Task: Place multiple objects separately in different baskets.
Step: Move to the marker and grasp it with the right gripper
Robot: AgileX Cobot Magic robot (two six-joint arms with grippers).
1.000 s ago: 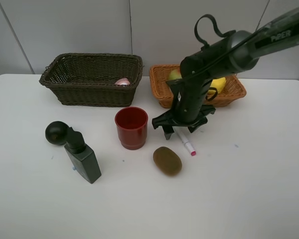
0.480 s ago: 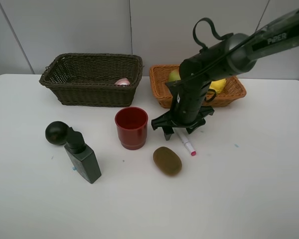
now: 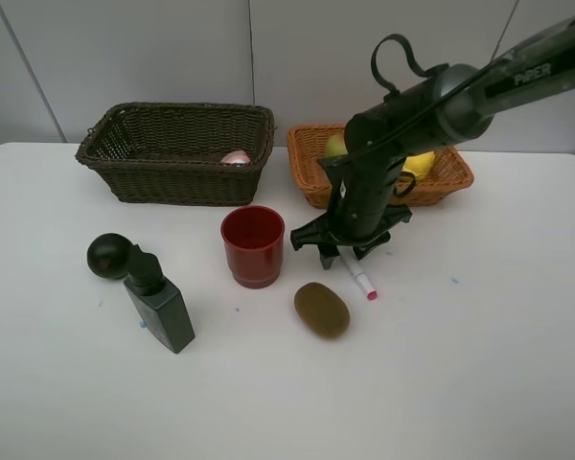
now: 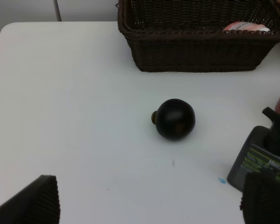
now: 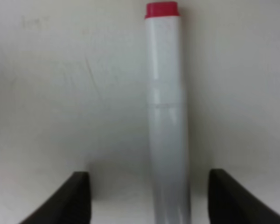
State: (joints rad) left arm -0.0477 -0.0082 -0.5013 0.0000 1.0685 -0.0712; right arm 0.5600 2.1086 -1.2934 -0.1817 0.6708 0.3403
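Note:
My right gripper [image 3: 339,253] [image 5: 154,200] is down at the table, straddling the far end of the pink-white marker [image 3: 360,274] [image 5: 167,112]. Its jaws are open, with a gap on each side of the marker. The brown kiwi [image 3: 321,310] and red cup [image 3: 253,245] sit close by. The dark round fruit [image 3: 109,256] [image 4: 175,118] and dark green bottle [image 3: 160,305] [image 4: 263,156] are at front left. My left gripper [image 4: 149,205] hovers wide open short of that fruit. The dark brown basket [image 3: 172,182] [image 4: 196,51] holds the small pink bottle [image 3: 236,157] [image 4: 245,27]. The orange-tan basket [image 3: 450,177] holds pear [image 3: 336,146] and lemon [image 3: 420,163].
The white table ends at a grey wall behind the baskets. The red cup stands a hand's width left of my right gripper, and the orange-tan basket is directly behind it. The left arm is outside the high view.
The right gripper's jaws have drawn closer together around the marker. The arm has shifted only slightly, and every object lies where it was.

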